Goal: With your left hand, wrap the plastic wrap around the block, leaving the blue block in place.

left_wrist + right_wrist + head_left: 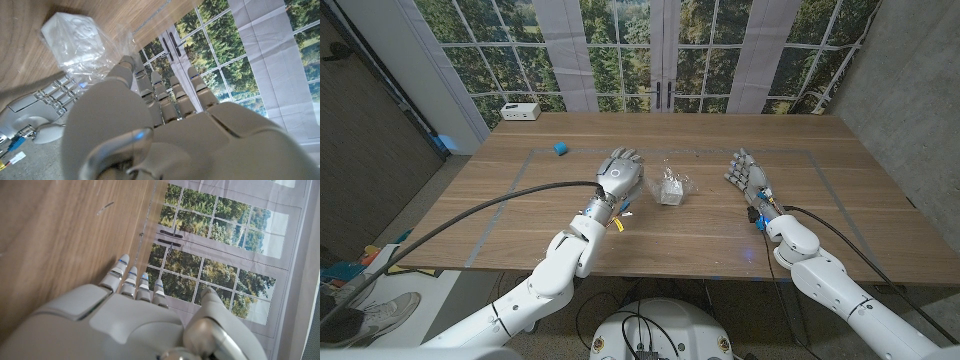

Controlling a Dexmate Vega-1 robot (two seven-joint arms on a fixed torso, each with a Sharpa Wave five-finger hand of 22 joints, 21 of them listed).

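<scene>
A white block wrapped in crinkled clear plastic wrap (670,189) sits at the middle of the wooden table (840,170). My left hand (620,175) stands just left of it, fingers partly curled, holding nothing. In the left wrist view the wrapped block (74,36) lies past my left hand (150,125), and loose plastic wrap (102,59) spreads close to my thumb tip. The small blue block (560,148) rests farther back on the left, apart from both hands. My right hand (745,172) stands to the right of the wrapped block, fingers extended and empty; it also appears as the right hand (40,97).
A white box (520,111) stands at the table's back left corner. Faint tape lines (510,190) mark a rectangle on the tabletop. Windows run behind the far edge.
</scene>
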